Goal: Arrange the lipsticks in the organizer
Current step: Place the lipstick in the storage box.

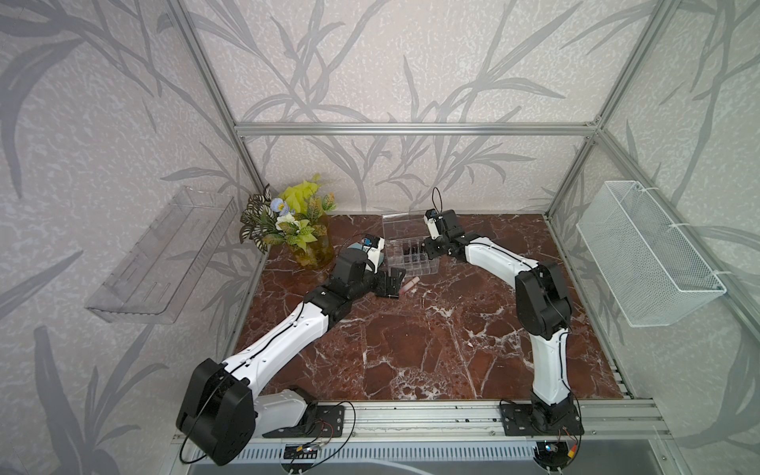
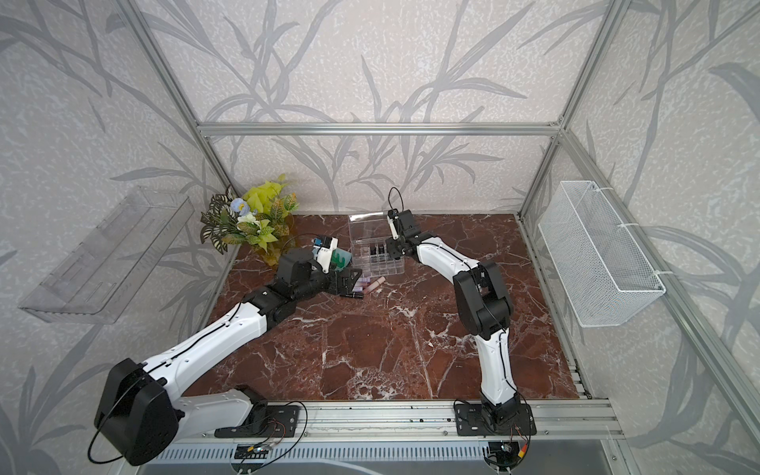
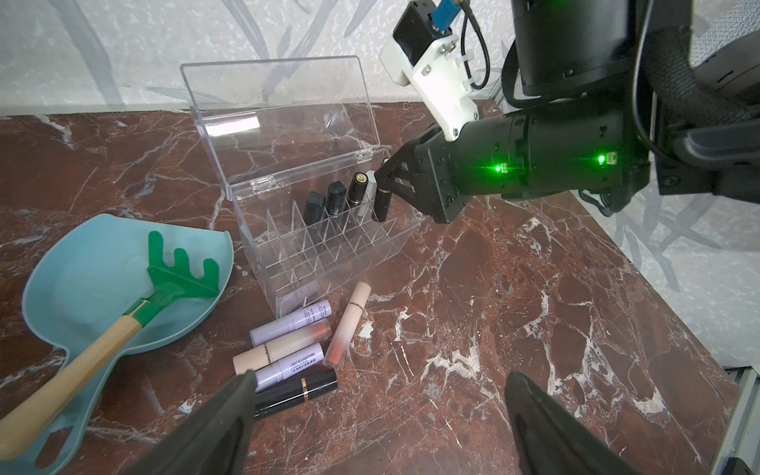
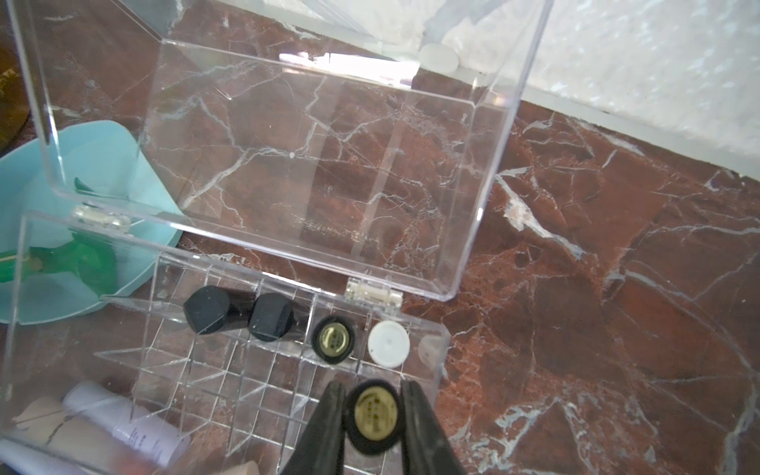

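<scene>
The clear organizer (image 3: 263, 263) stands near the back wall with its lid up, and shows in both top views (image 1: 413, 259) (image 2: 380, 257). Its back row holds two black lipsticks (image 3: 314, 207), a gold-topped black one (image 4: 333, 339) and a white one (image 4: 388, 343). My right gripper (image 4: 372, 386) is shut on another gold-topped black lipstick (image 3: 382, 201), upright in an end compartment of the row in front. Several lipsticks lie on the table in front of the organizer: black (image 3: 300, 388), lilac (image 3: 288, 367), pale pink (image 3: 347, 325). My left gripper (image 3: 380, 376) hangs open high over them, with nothing in it.
A teal scoop (image 3: 82, 288) with a green rake (image 3: 177, 271) lies left of the organizer. A potted plant (image 1: 296, 230) stands at the back left. A clear tray (image 1: 164, 255) hangs on the left wall and a wire basket (image 1: 645, 255) on the right.
</scene>
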`<move>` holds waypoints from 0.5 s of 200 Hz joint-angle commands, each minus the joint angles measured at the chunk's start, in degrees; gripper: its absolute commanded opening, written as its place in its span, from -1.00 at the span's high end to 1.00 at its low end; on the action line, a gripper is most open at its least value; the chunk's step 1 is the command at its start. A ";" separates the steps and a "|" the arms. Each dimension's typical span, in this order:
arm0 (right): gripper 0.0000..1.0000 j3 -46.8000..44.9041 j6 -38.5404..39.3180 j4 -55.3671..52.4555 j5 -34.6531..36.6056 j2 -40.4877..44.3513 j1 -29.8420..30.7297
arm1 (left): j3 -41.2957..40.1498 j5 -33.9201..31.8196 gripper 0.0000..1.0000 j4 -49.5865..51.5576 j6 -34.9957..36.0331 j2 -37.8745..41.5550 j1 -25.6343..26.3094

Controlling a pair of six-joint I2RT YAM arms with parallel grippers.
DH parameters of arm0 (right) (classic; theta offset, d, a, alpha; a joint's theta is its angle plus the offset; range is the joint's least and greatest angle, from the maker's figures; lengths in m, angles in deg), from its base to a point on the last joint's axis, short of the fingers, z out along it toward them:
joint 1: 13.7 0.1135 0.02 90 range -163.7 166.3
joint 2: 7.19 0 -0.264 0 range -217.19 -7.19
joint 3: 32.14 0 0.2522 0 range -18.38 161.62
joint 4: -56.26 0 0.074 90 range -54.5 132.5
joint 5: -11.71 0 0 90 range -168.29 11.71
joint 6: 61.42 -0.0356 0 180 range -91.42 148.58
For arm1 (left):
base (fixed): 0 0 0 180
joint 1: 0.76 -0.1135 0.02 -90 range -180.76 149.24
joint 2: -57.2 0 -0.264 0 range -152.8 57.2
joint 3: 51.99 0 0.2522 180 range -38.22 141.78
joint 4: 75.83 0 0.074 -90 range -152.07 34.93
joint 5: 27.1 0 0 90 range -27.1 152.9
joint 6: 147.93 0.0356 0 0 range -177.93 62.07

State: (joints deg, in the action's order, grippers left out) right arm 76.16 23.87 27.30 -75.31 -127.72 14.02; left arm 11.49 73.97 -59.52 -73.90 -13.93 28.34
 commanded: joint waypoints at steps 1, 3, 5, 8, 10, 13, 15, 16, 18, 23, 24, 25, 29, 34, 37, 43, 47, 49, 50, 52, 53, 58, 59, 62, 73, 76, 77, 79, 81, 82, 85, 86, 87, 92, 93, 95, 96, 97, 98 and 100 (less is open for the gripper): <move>0.45 -1.91 -0.90 2.67 0.45 0.64 0.84 | -1.01 0.88 -0.91 0.05 1.38 0.65 -0.41; 0.45 -2.08 -0.98 2.69 0.51 0.71 0.88 | -1.00 0.88 -0.92 0.01 1.38 0.65 -0.46; 0.43 -2.28 -1.04 2.78 0.53 0.77 0.85 | -1.02 0.88 -0.91 -0.02 1.38 0.71 -0.47; 0.41 -2.50 -1.08 2.97 0.53 0.93 0.85 | -1.10 0.90 -0.91 -0.08 1.38 0.75 -0.45; 0.39 -2.78 -1.09 2.98 0.53 1.02 0.89 | -1.11 0.89 -0.91 -0.06 1.38 0.74 -0.47; 0.37 -3.04 -1.22 3.07 0.54 1.08 0.88 | -1.14 0.95 -0.92 -0.13 1.40 0.73 -0.45; 0.35 -3.22 -1.26 3.14 0.53 1.24 0.96 | -1.18 0.97 -0.91 -0.10 1.38 0.76 -0.45; 0.35 -3.31 -1.30 3.15 0.53 1.25 0.94 | -1.19 0.97 -0.91 -0.13 1.38 0.79 -0.45; 0.33 -3.44 -1.34 3.16 0.53 1.37 1.00 | -1.22 0.97 -0.92 -0.16 1.38 0.83 -0.47; 0.29 -3.90 -1.49 3.39 0.61 1.58 0.98 | -1.22 1.05 -0.92 -0.15 1.38 0.84 -0.53; 0.28 -3.96 -1.51 3.45 0.61 1.64 0.95 | -1.21 1.10 -0.91 -0.12 1.38 0.87 -0.54; 0.27 -4.07 -1.52 3.48 0.62 1.72 0.94 | -1.25 1.12 -0.92 -0.15 1.38 0.85 -0.54; 0.23 -4.45 -1.61 3.59 0.74 1.93 0.98 | -1.37 1.15 -0.91 -0.16 1.38 0.83 -0.54; 0.18 -4.84 -1.70 3.79 0.79 2.25 1.01 | -1.46 1.12 -0.91 -0.17 1.38 0.89 -0.63; 0.15 -5.00 -1.75 3.84 0.79 2.44 1.04 | -1.46 1.14 -0.92 -0.22 1.38 0.86 -0.64; 0.09 -5.35 -1.79 3.86 0.86 2.80 1.02 | -1.46 1.21 -0.91 -0.19 1.38 0.89 -0.63; 0.06 -5.46 -1.88 3.80 0.92 3.03 1.06 | -1.52 1.23 -0.91 -0.10 1.38 0.90 -0.63; 0.05 -5.50 -1.92 3.80 0.96 3.20 1.03 | -1.54 1.23 -0.91 -0.13 1.38 0.84 -0.63; 0.04 -5.55 -1.90 3.83 0.96 3.33 1.02 | -1.50 1.23 -0.92 -0.15 1.42 0.83 -0.63; 0.03 -5.58 -1.89 3.81 0.97 3.45 1.02 | -1.47 1.23 -0.91 -0.17 1.45 0.85 -0.63; 0.03 -5.68 -1.88 3.75 0.97 3.50 1.02 | -1.47 1.23 -0.92 -0.13 1.46 0.83 -0.63; 0.01 -5.82 -1.88 3.77 1.06 3.87 1.03 | -1.46 1.23 -0.91 -0.02 1.47 0.92 -0.67; 0.01 -5.84 -1.88 3.77 1.06 3.97 1.02 | -1.46 1.23 -0.91 -0.01 1.47 0.96 -0.65; 0.00 -5.90 -1.88 3.63 1.06 4.25 1.03 | -1.46 1.23 -0.91 0.05 1.46 0.93 -0.72; -0.01 -6.19 -1.97 3.37 1.06 5.69 1.17 | -1.50 1.19 -0.92 0.18 1.54 0.95 -0.73; -0.01 -6.32 -1.97 3.23 1.06 6.11 1.07 | -1.52 1.15 -0.92 0.26 1.55 0.97 -0.77; -0.01 -6.31 -1.97 3.24 1.06 6.24 1.08 | -1.54 1.11 -0.91 0.30 1.55 0.98 -0.74; -0.02 -6.37 -2.01 3.22 1.06 6.55 1.12 | -1.55 1.07 -0.91 0.34 1.55 0.97 -0.72; -0.01 -6.43 -2.05 3.18 1.06 6.85 1.11 | -1.50 1.00 -0.91 0.42 1.55 0.95 -0.72; -0.01 -6.45 -2.01 3.08 1.06 6.91 1.10 | -1.53 0.98 -0.91 0.43 1.55 0.93 -0.71; -0.02 -6.54 -2.12 2.95 1.06 7.54 1.18 | -1.59 0.91 -0.91 0.52 1.55 0.90 -0.76; -0.02 -6.55 -2.09 2.92 1.02 7.65 1.19 | -1.57 0.89 -0.92 0.57 1.55 0.90 -0.78; -0.01 -6.60 -2.12 2.91 0.99 7.89 1.19 | -1.56 0.89 -0.91 0.55 1.60 0.86 -0.79; -0.02 -6.81 -2.23 2.77 0.91 8.81 1.19 | -1.76 0.81 -0.92 0.63 1.63 0.79 -0.75; -0.02 -6.86 -2.23 2.79 0.85 8.90 1.19 | -1.79 0.84 -0.92 0.67 1.64 0.76 -0.73; -0.02 -6.95 -2.23 2.80 0.88 9.32 1.21 | -1.78 0.81 -0.92 0.72 1.60 0.78 -0.78; -0.02 -7.06 -2.28 2.72 0.84 9.51 1.20 | -1.84 0.80 -0.92 0.71 1.57 0.76 -0.79; -0.02 -7.12 -2.30 2.68 0.82 9.74 1.20 | -1.83 0.80 -0.92 0.71 1.56 0.70 -0.80; -0.02 -7.15 -2.35 2.65 0.81 9.94 1.19 | -1.86 0.75 -0.91 0.75 1.56 0.72 -0.84; -0.02 -7.17 -2.40 2.59 0.73 10.31 1.19 | -1.96 0.76 -0.91 0.78 1.55 0.66 -0.81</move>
State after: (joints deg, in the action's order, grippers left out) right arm 69.49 22.38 30.16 -75.09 -124.07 15.18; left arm 10.42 74.69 -59.50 -72.98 -13.93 27.88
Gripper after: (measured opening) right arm 0.508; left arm 0.957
